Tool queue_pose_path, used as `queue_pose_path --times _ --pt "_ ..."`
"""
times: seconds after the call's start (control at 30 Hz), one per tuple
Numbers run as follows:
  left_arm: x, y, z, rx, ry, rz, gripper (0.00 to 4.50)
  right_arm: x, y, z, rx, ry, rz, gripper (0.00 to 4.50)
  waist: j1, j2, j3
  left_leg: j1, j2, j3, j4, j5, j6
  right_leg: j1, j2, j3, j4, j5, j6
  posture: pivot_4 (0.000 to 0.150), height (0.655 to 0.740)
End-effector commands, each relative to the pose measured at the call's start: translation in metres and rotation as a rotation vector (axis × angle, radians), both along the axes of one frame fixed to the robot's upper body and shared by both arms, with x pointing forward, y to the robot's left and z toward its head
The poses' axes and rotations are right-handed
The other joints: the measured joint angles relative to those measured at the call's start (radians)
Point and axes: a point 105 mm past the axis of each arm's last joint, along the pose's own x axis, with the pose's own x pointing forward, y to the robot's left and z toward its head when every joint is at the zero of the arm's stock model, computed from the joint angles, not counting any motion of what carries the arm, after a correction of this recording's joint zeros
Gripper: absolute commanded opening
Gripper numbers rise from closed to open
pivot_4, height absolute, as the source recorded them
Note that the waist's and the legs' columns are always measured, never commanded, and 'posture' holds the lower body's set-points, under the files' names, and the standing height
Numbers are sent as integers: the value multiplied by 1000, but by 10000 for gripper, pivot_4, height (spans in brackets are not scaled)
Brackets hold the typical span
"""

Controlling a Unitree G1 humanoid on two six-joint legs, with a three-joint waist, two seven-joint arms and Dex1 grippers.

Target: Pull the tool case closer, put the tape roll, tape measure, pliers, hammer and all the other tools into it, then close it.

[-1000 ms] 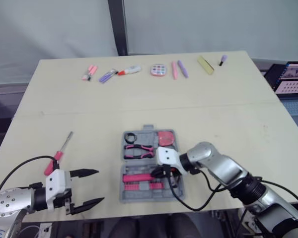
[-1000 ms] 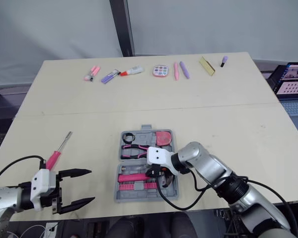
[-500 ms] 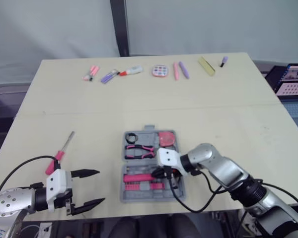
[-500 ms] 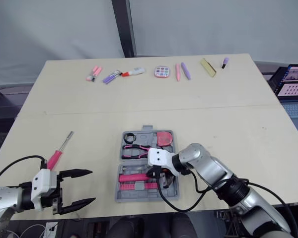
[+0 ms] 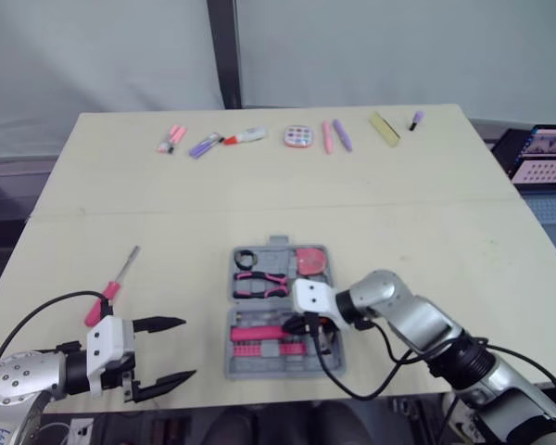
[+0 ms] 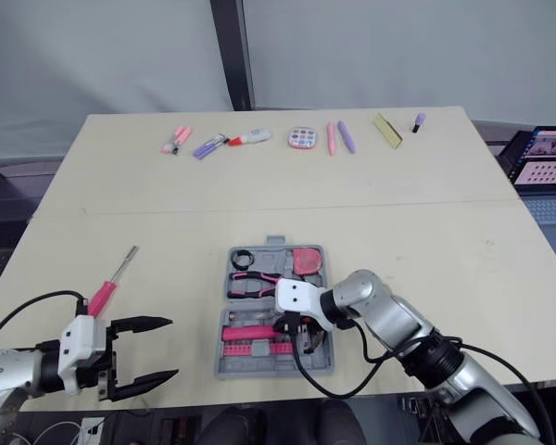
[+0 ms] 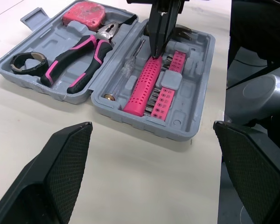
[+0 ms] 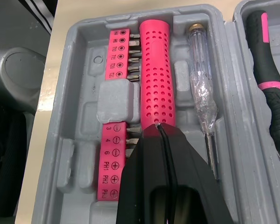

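The grey tool case (image 5: 259, 363) lies open near the table's front edge. Its far half holds a black tape roll (image 5: 244, 259), pink-handled pliers (image 5: 259, 281) and a red tape measure (image 5: 309, 260). The near half holds the hammer with its pink handle (image 8: 156, 79), a pink bit strip (image 8: 115, 51) and a clear screwdriver (image 8: 200, 84). My right gripper (image 5: 306, 324) is shut, its tips resting on the pink handle. A pink-handled screwdriver (image 5: 109, 288) lies on the table to the left. Just in front of it, my left gripper (image 5: 185, 349) stands open, holding nothing.
Along the far edge lie pink markers (image 5: 169, 136), purple pens (image 5: 202, 143), a white marker (image 5: 244, 135), a round palette (image 5: 297, 135), two more pens (image 5: 334, 133), a yellow block (image 5: 384, 123) and a small purple item (image 5: 414, 118). A screen (image 5: 542, 153) stands off the right side.
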Motion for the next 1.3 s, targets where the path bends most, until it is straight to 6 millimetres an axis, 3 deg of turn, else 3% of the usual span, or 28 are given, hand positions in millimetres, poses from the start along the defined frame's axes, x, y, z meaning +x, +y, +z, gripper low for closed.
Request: queue_pose_path --times 0.03,0.37,0.63,0.83,0.97,1.03,1.1,1.3 --pt "0 0 9 -3 -31 0 45000 -5 -25 -47 -183 93 -89 93 0 -1 -2 0 0 0 0 0 0 1 0 0 -1 0 0 1500 7400" --pt "1 1 9 -1 -33 1 45000 -4 -30 -58 -226 101 -111 93 0 -2 -7 7 0 0 -3 0 0 4 0 0 -4 0 0 1500 7400" --pt "2 0 9 -3 -38 0 45000 -5 -32 -61 -226 111 -123 93 1 -1 -6 16 1 -2 -7 -1 -1 19 1 0 -13 -1 -2 1500 7400" --pt "4 -1 9 -32 -42 19 45000 3 -14 -26 -52 70 -152 93 0 0 -5 16 1 -2 -7 -1 -1 19 1 0 -14 -1 -2 1500 7400" --pt "10 -2 12 -74 -39 46 45000 10 -9 31 116 4 -181 93 2 6 2 13 0 -1 -7 -1 -1 17 1 1 -14 -1 -2 1500 7400" --pt "10 -2 12 -84 -33 59 45000 9 -19 54 160 -25 -201 93 5 9 6 6 0 -2 -4 -1 -1 13 1 1 -15 -1 -2 1500 7400" --pt "11 1 11 -76 -41 82 45000 3 -31 63 172 -28 -214 93 5 9 6 -4 0 -1 -1 -1 -1 2 1 1 -12 -1 -1 1500 7400" --pt "4 9 3 -48 -19 133 45000 -21 -79 61 175 -8 -281 93 15 8 8 -5 0 0 -3 -1 0 1 1 0 -12 -1 -1 1500 7400"
